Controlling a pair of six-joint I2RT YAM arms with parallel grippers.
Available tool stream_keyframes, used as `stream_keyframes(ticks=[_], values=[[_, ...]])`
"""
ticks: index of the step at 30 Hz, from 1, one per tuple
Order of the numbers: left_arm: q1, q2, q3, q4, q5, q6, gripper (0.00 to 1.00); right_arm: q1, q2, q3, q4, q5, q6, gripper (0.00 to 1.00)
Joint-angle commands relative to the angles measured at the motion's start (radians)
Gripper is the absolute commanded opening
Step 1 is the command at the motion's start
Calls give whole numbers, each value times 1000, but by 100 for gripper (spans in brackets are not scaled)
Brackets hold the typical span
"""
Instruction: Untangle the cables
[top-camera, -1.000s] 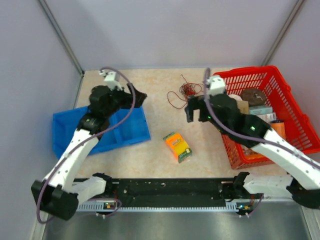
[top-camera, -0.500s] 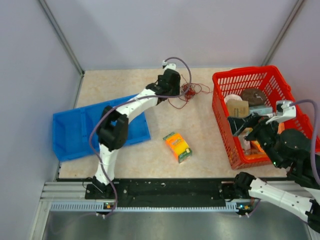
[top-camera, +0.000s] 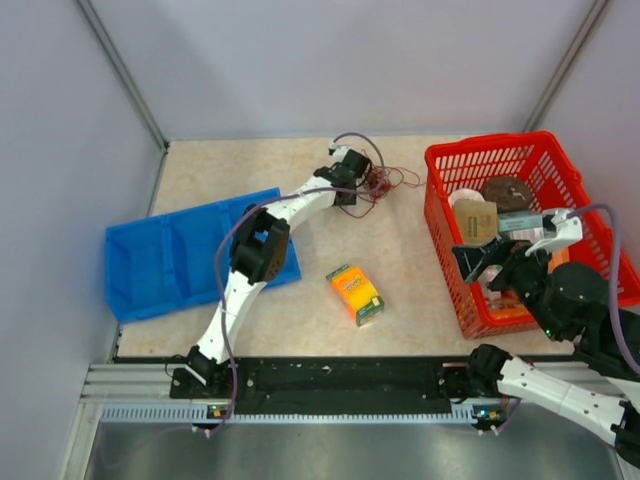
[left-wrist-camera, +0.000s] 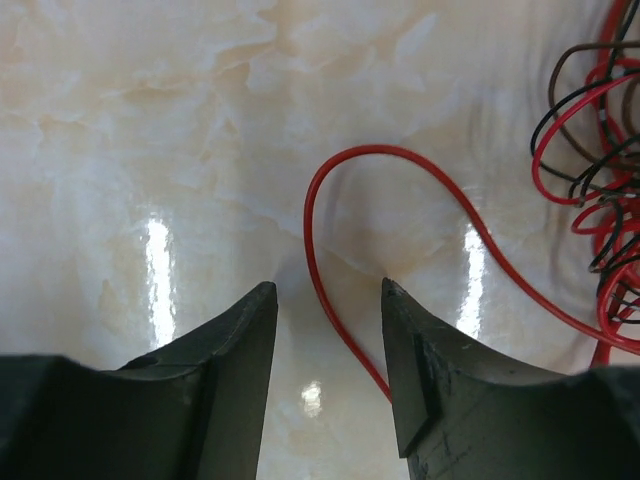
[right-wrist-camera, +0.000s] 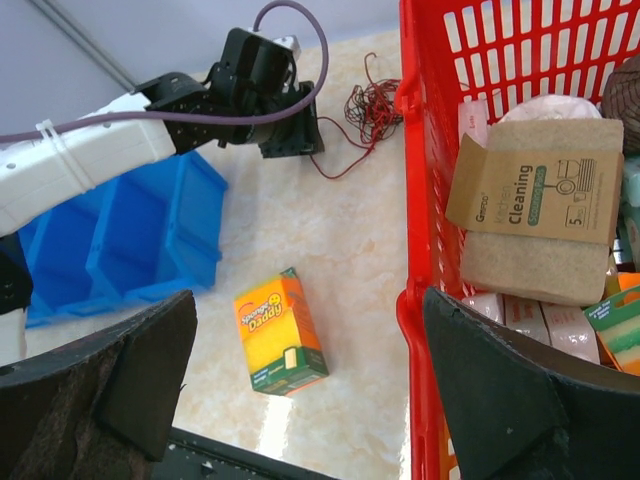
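Right gripper (right-wrist-camera: 310, 298): jaws wide apart, empty, over near part of basket (top-camera: 432, 205). Box (top-camera: 355, 294) mid-table. Left gripper (left-wrist-camera: 327, 288): jaws apart, straddling one red loop, not clamped. Cables (top-camera: 378, 182) clumped far centre, near basket.

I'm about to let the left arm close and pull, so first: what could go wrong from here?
1. Only one red strand runs between the fingers of the open left claw; pulling it alone might tighten the cable clump or drag it along whole.
2. The right claw hangs open over the edge of the red basket, away from the cables, so nothing pins the clump.
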Motion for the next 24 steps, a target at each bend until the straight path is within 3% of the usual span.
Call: stream_keyframes(ticks=[1, 4, 7, 10, 12, 13, 17, 24], values=[[51, 45, 105, -64, 112, -77, 48, 2, -16, -8, 3, -14, 6, 93], [57, 90, 169, -130, 140, -99, 41, 2, -23, -14, 3, -14, 10, 93], [62, 107, 186, -155, 155, -116, 25, 2, -26, -22, 1, -14, 18, 93], [69, 104, 177, -143, 187, -102, 20, 0, -26, -26, 3, -26, 26, 93], [72, 70, 119, -106, 233, -70, 5, 0, -25, -30, 6, -32, 30, 93], [75, 35, 81, -86, 247, -59, 0, 0, -22, -31, 6, -37, 30, 93], [74, -241, -206, 83, 281, 16, 0, 0, 48, -31, 14, -72, -6, 93], [72, -699, -539, 307, 377, 122, 0, 2, 343, 44, 90, -129, -129, 98]])
